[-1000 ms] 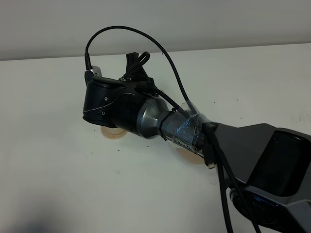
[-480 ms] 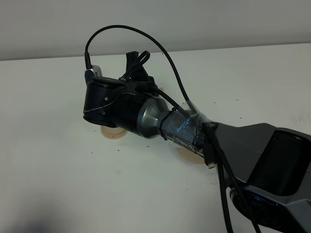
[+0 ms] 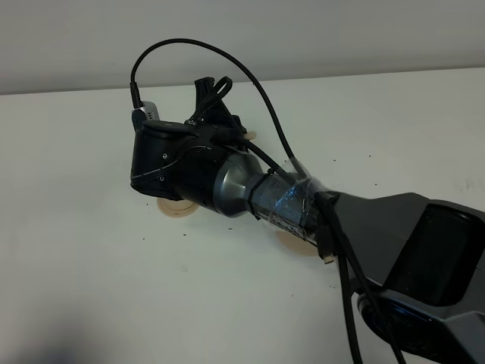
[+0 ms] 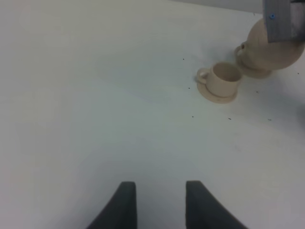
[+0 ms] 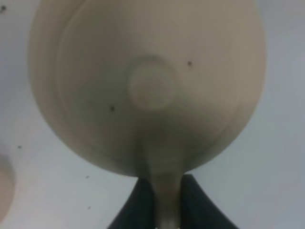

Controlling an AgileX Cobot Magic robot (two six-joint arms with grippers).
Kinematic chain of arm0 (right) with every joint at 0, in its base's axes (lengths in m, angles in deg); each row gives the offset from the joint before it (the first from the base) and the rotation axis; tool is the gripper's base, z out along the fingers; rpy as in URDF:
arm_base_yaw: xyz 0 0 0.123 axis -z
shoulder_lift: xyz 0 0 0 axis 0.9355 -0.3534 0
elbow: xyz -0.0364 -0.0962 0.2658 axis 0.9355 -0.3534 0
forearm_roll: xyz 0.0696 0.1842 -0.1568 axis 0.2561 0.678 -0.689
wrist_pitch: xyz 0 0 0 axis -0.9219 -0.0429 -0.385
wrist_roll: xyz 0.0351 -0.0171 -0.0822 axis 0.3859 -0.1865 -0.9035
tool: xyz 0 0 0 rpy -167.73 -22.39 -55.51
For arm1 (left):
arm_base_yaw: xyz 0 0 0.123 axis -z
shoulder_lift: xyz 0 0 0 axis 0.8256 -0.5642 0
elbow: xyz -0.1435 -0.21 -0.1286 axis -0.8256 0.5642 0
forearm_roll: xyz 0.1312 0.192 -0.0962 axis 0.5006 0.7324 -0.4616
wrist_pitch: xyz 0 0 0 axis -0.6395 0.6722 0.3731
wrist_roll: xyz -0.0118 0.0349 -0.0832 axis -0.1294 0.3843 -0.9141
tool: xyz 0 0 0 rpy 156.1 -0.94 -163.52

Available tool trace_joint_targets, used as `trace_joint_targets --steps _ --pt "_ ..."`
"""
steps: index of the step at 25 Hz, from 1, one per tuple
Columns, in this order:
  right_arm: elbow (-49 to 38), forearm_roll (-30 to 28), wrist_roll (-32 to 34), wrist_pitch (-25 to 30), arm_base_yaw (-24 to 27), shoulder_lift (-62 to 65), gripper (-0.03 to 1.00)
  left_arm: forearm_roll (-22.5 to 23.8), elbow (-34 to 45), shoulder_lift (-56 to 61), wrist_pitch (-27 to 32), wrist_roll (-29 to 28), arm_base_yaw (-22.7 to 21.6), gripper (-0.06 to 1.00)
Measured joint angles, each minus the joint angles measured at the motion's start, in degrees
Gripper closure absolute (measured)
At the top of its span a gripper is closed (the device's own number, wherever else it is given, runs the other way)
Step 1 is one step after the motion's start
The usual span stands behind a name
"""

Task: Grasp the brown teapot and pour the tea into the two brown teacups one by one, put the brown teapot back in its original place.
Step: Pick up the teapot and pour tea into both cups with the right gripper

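The brown teapot [image 5: 147,90] fills the right wrist view from above, its lid knob in the middle. My right gripper [image 5: 164,193] is shut on its loop handle. In the left wrist view the teapot [image 4: 264,47] hangs under a grey part of the right gripper [image 4: 282,19], its spout turned toward one brown teacup [image 4: 224,77] on its small saucer. From the high camera my right arm [image 3: 189,167] hides the teapot and cups; only a tan saucer edge [image 3: 176,209] shows below the wrist. My left gripper [image 4: 157,202] is open over bare table, far from the cup.
A second tan ceramic edge [image 3: 294,241] pokes out beneath the right forearm; I cannot tell what it is. A black cable [image 3: 204,47] loops above the right wrist. The white table [image 3: 91,288] meets the wall at the back.
The right wrist has shifted very slightly, and a small tan sliver now shows beside the gripper in the high view. The left gripper's earlier state is not shown.
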Motion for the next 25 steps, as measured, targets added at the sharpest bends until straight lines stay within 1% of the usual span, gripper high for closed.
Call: trace_joint_targets --steps 10,14,25 --pt "0.0 -2.9 -0.2 -0.1 -0.1 -2.1 0.86 0.0 0.0 0.0 0.0 0.0 0.0 0.67" --pt "0.0 -5.1 -0.2 -0.1 -0.6 -2.2 0.86 0.0 0.0 0.0 0.0 0.0 0.0 0.67" --pt "-0.7 -6.2 -1.1 -0.2 -2.1 -3.2 0.86 0.0 0.0 0.0 0.0 0.0 0.0 0.67"
